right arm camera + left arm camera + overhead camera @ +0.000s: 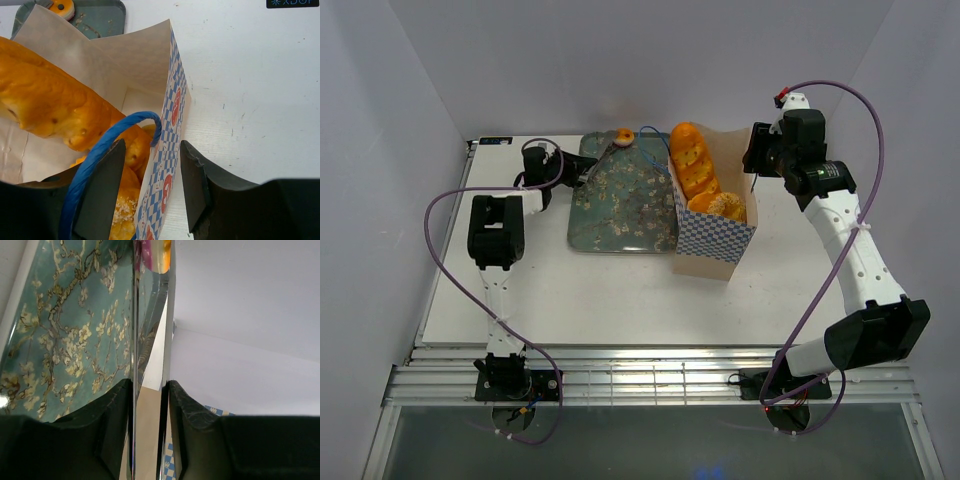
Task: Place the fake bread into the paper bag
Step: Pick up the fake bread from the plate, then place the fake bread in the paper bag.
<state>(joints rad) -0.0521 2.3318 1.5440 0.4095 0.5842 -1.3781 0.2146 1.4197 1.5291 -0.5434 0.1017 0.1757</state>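
Note:
The paper bag [710,240] stands right of centre with a long baguette [692,160] and a sugared pastry [725,205] inside. In the right wrist view the baguette [50,105] and the pastry [120,215] lie in the bag [172,115]. A ring donut [623,136] sits at the far end of the blossom-patterned tray [620,205]; it also shows in the right wrist view [62,7]. My right gripper [753,165] [152,150] is open, its jaws astride the bag's right wall beside a blue handle [100,155]. My left gripper [582,175] [149,385] is closing on the tongs.
The tray [65,325] fills the left of the left wrist view, shiny tongs running up between the fingers. White walls close in the table on the left, back and right. A small black label [292,3] lies at the table's far edge.

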